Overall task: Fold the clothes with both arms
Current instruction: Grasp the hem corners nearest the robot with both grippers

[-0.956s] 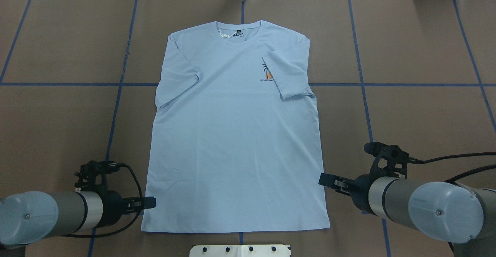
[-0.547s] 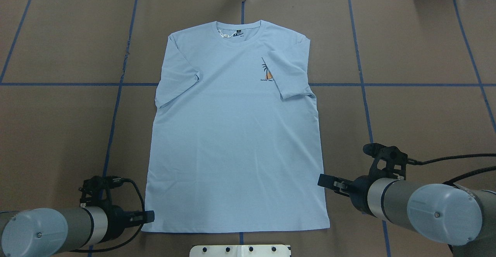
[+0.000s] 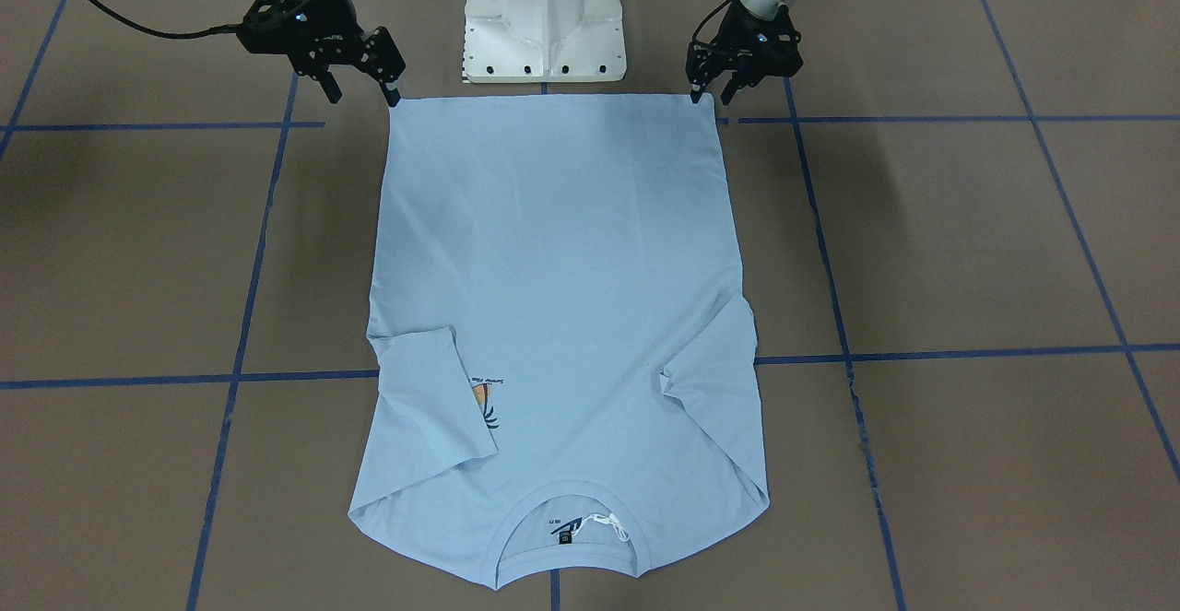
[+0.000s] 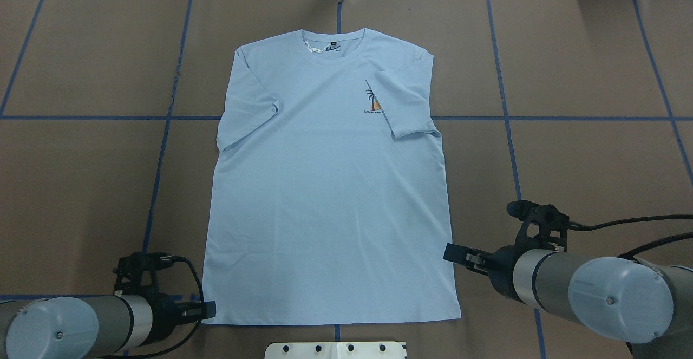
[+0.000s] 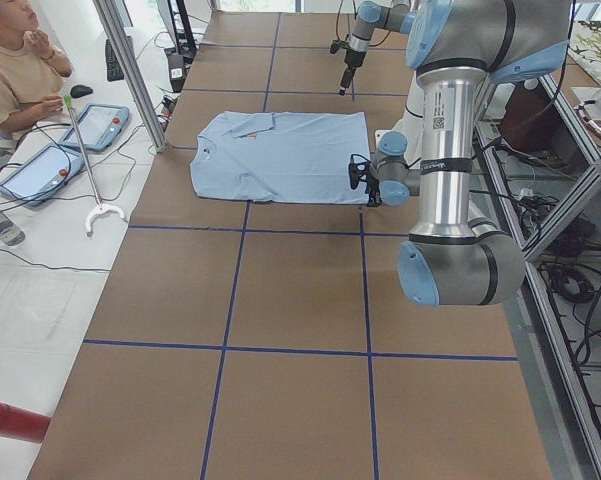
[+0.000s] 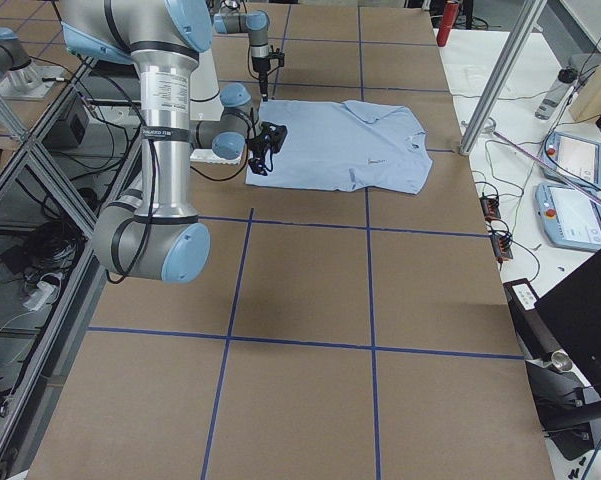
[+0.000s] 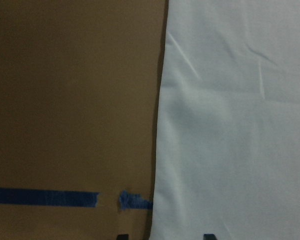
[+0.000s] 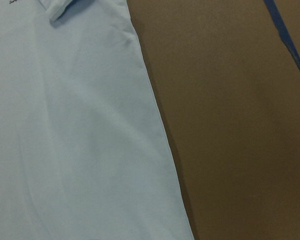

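Observation:
The light blue T-shirt (image 4: 330, 196) lies flat on the brown table, collar (image 4: 331, 45) at the far side. Its sleeve (image 4: 403, 104) on my right is folded inward and partly covers the palm print (image 4: 372, 102). My left gripper (image 4: 210, 309) is open at the near left hem corner; in the left wrist view the shirt's edge (image 7: 159, 125) runs between its two fingertips. My right gripper (image 4: 452, 252) is open just beside the shirt's right edge, above the hem corner. In the front view the left gripper (image 3: 710, 93) and the right gripper (image 3: 361, 88) stand at the hem corners.
The white pedestal base (image 3: 544, 21) stands just behind the hem. Blue tape lines (image 4: 162, 153) cross the brown table. An operator (image 5: 15, 60) sits beyond the far edge with tablets (image 5: 100, 125). A metal post (image 5: 130, 70) rises at the far edge.
My left gripper has moved back along the shirt's left edge toward me, down to the hem corner. My right gripper has hardly moved. The shirt lies as before.

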Robot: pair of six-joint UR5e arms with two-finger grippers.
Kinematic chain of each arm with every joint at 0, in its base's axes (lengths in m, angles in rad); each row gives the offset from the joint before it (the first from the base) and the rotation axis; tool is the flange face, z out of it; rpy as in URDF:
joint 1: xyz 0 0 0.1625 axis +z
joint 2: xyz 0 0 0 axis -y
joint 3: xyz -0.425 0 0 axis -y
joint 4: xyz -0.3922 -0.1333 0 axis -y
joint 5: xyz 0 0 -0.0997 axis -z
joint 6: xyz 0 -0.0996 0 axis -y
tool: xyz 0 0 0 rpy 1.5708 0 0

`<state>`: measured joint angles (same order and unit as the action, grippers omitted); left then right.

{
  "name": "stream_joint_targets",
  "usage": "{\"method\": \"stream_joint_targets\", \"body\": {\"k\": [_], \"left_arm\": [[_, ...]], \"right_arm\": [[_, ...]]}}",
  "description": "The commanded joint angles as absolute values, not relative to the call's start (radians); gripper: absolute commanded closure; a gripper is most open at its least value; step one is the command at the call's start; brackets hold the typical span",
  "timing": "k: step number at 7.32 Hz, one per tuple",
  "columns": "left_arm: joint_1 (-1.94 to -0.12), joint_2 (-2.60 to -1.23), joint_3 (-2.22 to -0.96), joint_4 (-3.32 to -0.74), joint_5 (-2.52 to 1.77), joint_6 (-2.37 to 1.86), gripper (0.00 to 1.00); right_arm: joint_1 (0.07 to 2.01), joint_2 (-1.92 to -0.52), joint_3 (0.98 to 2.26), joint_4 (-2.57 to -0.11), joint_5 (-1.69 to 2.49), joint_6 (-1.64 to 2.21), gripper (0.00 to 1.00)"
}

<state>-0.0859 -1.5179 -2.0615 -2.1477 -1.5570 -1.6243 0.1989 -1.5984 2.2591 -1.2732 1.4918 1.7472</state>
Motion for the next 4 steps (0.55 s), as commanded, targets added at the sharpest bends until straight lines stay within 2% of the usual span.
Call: {"method": "stream_joint_targets", "body": {"k": [1, 3, 4], "left_arm": [[-0.078, -1.520, -2.060, -2.146, -1.557, -1.629, 0.53], [-0.074, -1.522, -2.059, -2.146, -1.559, -1.629, 0.54], [-0.074, -1.523, -2.059, -2.146, -1.559, -1.629, 0.59]], "right_arm": [[0.199, -1.598, 2.258, -1.273, 1.491, 1.747, 0.03], [0.199, -1.598, 2.258, -1.273, 1.491, 1.747, 0.02], [0.199, -1.598, 2.258, -1.273, 1.491, 1.747, 0.02]]}}
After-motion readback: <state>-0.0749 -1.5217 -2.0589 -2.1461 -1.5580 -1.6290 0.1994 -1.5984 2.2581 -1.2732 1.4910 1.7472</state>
